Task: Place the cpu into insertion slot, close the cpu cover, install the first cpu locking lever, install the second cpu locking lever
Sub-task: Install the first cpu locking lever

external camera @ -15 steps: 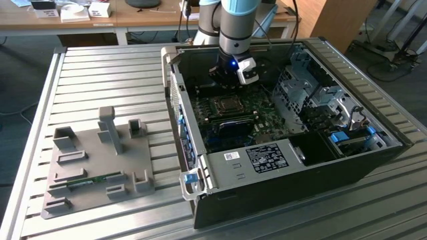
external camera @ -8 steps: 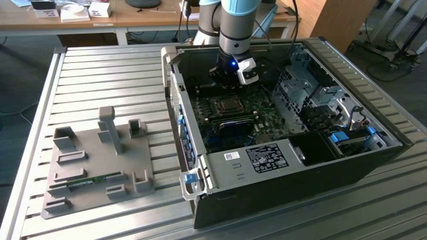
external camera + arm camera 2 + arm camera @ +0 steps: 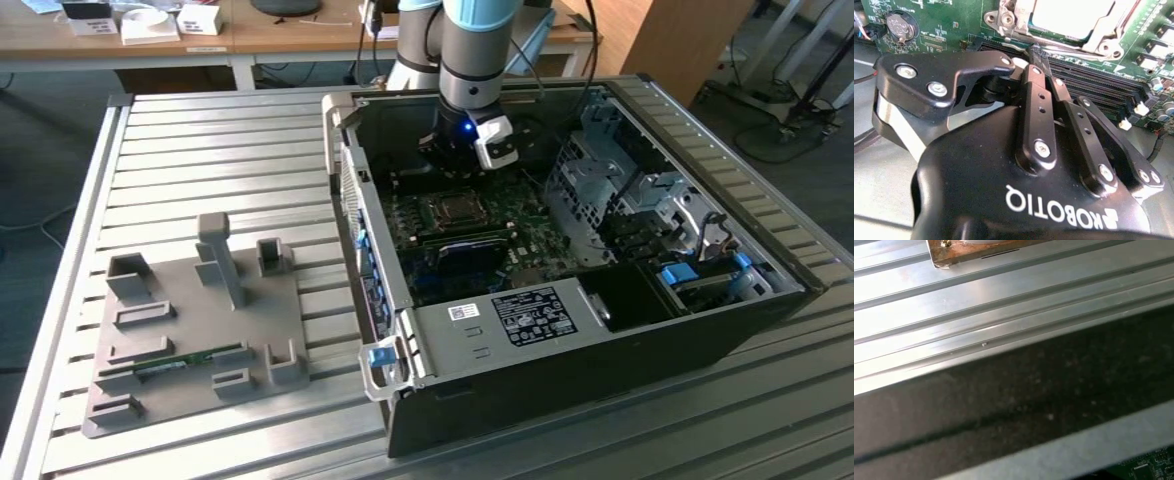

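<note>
My claw (image 3: pixel 449 160) hangs inside the open case (image 3: pixel 574 370), at the case's twelve o'clock end in the exterior view. The case lies on the slatted table (image 3: pixel 214 150). In that view the slot (image 3: pixel 454 209) is at about six o'clock from my claw, near it, on the green board (image 3: pixel 534 245).

In the second wrist view my claw (image 3: pixel 1036 52) is clenched. The two fingers (image 3: pixel 1036 100) meet at their tips and I see nothing pinched between them. The tips hover over the long black memory slots (image 3: pixel 1094 85), just short of the socket.

Beyond them sits the cpu (image 3: pixel 1069 15), its silver-grey top lying flat inside the socket. The cover (image 3: pixel 1094 42) frames it, and its metal edge lies along the side of the chip nearest my tips. I cannot tell whether the levers are latched. A coin cell (image 3: pixel 900 26) sits on the board, well off to one side of the socket.

In the exterior view a grey tray (image 3: pixel 200 330) lies on the table at about eight o'clock from my claw, well apart from the case.

In the first wrist view I see table slats (image 3: pixel 979 300) beside a dark band of case wall (image 3: pixel 1029 390).
</note>
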Robot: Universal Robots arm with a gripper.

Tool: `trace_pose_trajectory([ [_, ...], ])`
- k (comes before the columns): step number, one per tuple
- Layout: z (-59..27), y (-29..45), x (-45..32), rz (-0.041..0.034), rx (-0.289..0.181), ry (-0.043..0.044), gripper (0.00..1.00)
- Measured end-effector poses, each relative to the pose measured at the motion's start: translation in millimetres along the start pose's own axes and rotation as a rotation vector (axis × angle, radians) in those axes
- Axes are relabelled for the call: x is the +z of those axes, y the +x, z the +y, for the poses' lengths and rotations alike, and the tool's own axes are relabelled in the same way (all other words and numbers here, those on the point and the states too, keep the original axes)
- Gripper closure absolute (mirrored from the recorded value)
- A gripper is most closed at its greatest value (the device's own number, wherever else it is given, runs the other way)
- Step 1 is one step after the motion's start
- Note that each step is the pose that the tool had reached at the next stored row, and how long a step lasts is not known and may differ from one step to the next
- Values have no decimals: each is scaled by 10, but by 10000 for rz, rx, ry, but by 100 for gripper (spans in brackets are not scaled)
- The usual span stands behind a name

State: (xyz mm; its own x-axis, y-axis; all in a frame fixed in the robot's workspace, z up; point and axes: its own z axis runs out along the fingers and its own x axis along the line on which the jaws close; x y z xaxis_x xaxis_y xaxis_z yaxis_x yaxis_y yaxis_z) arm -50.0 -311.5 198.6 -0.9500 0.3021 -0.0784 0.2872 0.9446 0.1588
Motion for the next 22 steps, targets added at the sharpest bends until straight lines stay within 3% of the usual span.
trace_pose_trajectory([
  [16, 43, 0, 8, -64, 379, 36, 89],
  [22, 41, 1, 22, -109, 433, 148, 89],
])
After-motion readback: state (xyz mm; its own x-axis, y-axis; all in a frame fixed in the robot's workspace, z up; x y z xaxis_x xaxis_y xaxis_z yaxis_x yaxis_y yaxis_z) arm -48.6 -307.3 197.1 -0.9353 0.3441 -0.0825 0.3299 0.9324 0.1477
